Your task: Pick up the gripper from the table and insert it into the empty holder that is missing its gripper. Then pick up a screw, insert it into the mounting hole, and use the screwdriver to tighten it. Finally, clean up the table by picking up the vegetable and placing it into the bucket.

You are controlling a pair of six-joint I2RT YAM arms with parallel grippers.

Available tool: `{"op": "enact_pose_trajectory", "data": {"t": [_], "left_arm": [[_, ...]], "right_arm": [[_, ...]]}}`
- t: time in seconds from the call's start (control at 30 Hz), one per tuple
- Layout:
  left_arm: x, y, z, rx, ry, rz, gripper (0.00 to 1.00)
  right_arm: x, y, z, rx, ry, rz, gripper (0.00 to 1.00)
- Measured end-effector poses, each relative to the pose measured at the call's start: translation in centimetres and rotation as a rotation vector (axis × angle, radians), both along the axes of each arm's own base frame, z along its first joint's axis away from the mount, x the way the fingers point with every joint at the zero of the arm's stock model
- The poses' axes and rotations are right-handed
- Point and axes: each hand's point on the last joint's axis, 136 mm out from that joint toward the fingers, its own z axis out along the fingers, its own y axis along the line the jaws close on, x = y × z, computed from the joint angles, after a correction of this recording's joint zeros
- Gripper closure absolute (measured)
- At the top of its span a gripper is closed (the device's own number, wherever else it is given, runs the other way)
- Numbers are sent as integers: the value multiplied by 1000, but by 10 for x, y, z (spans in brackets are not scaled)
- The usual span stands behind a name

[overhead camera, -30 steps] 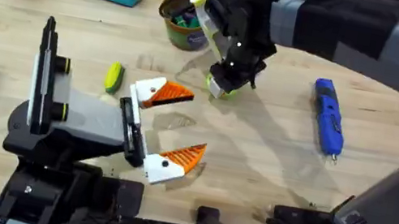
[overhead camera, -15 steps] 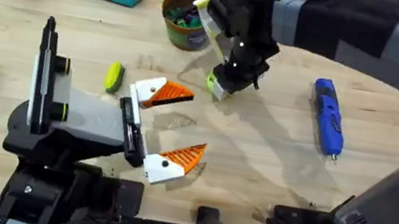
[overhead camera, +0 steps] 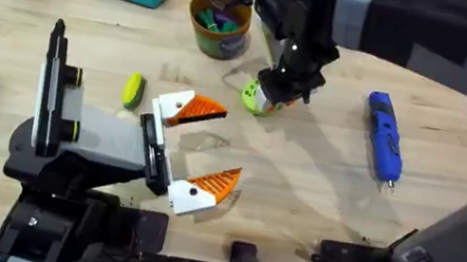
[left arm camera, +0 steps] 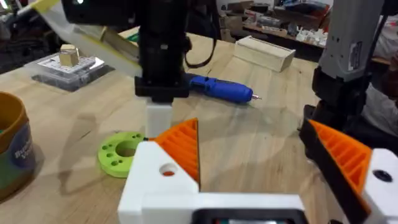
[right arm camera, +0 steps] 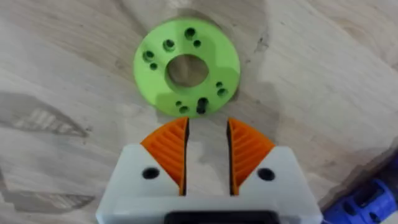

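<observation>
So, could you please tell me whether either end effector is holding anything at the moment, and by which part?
Nothing is held. The right end effector hangs just beside the lime-green ring on the table, fingers partly open with nothing between them. The left end effector is open and empty.

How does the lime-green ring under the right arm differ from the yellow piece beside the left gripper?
The lime-green ring is a flat disc with a large centre hole and small holes around it; the vegetable is oblong, with no visible holes. The ring's top face is lime green; the vegetable is yellow with a green stripe. The ring lies at the right gripper; the vegetable lies beside the left gripper. Both rest ungripped on the table.
</observation>
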Motion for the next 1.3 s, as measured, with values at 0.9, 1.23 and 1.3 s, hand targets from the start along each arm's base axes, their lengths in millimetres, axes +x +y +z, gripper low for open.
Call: {"op": "enact_pose_trajectory", "data": {"t": [0.9,1.23,1.3], "left_arm": [[0,0,0,0,0,0,13],[0,0,0,0,0,0,13],[0,0,0,0,0,0,13]], "right_arm": [[5,9,-3,181,-229,-25,652],[4,8,-7,168,-218,-5,652],[2,7,-12,157,-204,-5,652]]}}
